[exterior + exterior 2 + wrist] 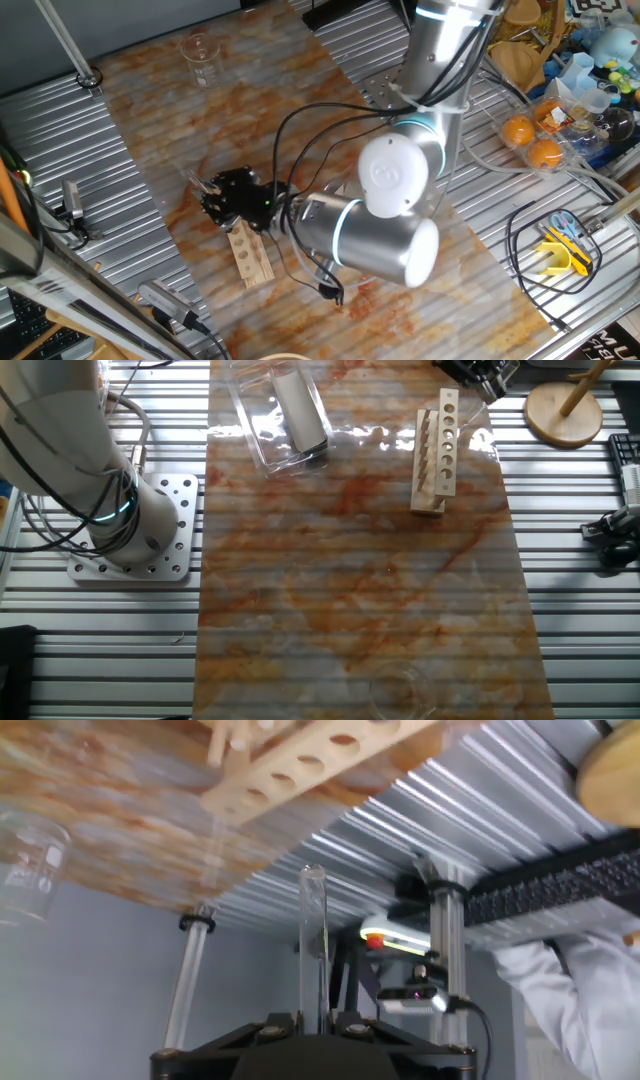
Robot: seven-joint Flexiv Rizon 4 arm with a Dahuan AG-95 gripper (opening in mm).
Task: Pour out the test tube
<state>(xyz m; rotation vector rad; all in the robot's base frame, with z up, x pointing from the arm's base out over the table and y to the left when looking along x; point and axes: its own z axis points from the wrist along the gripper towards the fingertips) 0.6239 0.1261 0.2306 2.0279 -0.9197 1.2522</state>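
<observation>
In the hand view a clear glass test tube [313,935] stands straight out from between the two black fingers of my gripper [312,1018], which is shut on its lower end. From the fixed view the gripper [235,200] hangs above the far end of the wooden tube rack [250,256], and the tube [194,180] pokes out to its left, lying roughly level. The rack [310,760] crosses the top of the hand view. An empty glass beaker [200,57] stands far off on the marbled mat, also visible as the beaker [30,865] at the hand view's left.
A clear plastic tray [262,430] with a grey block lies on the mat beside the rack [437,450]. A round wooden stand [565,412] sits off the mat on the ribbed metal table. Cables trail from the arm, and clutter with oranges [530,140] fills one corner.
</observation>
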